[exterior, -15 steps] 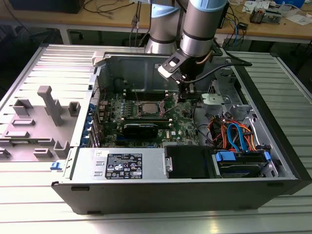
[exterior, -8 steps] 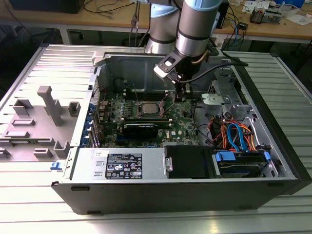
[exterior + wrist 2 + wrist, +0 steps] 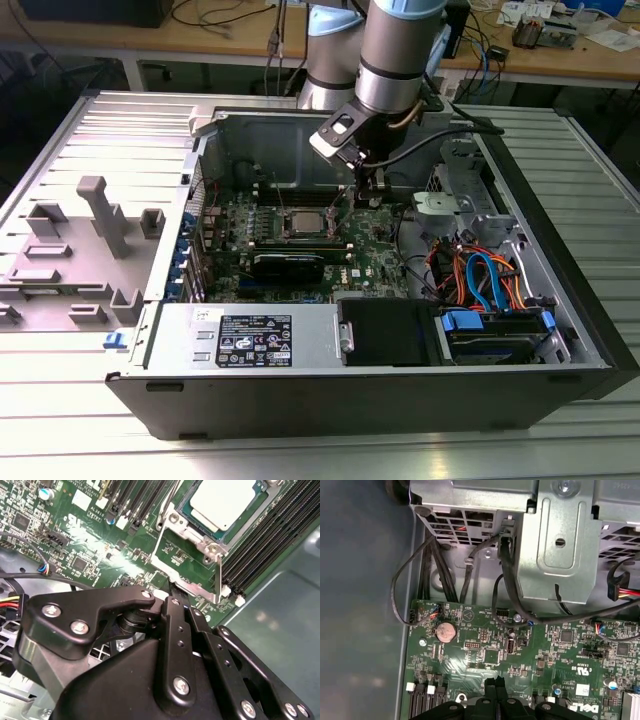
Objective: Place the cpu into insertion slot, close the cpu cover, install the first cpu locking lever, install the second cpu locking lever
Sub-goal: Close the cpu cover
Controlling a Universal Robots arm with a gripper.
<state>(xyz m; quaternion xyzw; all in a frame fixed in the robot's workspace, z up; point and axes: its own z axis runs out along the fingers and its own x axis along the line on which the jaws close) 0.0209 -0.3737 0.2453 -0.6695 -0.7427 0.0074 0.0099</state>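
The cpu [image 3: 225,502] sits at the board's [image 3: 90,545] middle, cover [image 3: 200,537] up. The gripper [image 3: 495,684], pinched shut, is by the open cover, which likely needs a steady push.

- An open computer case [image 3: 575,330] is laid on a ribbed metal table [image 3: 90,420].
- A silver power supply [image 3: 250,335] is set along the near edge, with a black drive box [image 3: 385,330] just beside it.
- Orange and blue cables [image 3: 480,275] are bundled at the exterior view's right.
- A coin battery [image 3: 445,630] is seated on the green board [image 3: 530,655].
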